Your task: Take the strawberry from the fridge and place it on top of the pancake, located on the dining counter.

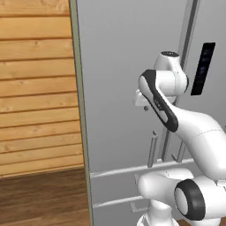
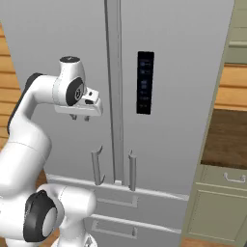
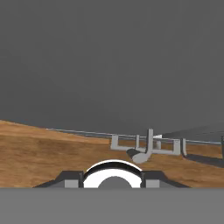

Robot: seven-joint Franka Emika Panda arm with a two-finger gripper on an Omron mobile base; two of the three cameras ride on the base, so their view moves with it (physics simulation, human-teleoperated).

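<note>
The fridge [image 1: 119, 66] [image 2: 183, 96] stands right in front of me, both grey doors closed, so the strawberry is hidden. Its two vertical bar handles [image 2: 96, 166] end low, just above the drawers [image 2: 116, 200]. My gripper [image 2: 80, 117] [image 1: 145, 107] hangs close before the left door at mid height, pointing down, its short fingertips a little apart with nothing between them. In the hand view the gripper [image 3: 112, 177] looks down the grey door face [image 3: 109, 65] toward the handles [image 3: 148, 148] and the floor. The pancake and the dining counter are out of view.
A black panel [image 2: 145, 82] [image 1: 203, 68] sits on the right door. A wood-plank wall [image 1: 35, 88] and wooden floor [image 1: 44, 194] lie left of the fridge. To its right is a pale green cabinet [image 2: 217, 207] under a dark brown surface [image 2: 226, 140].
</note>
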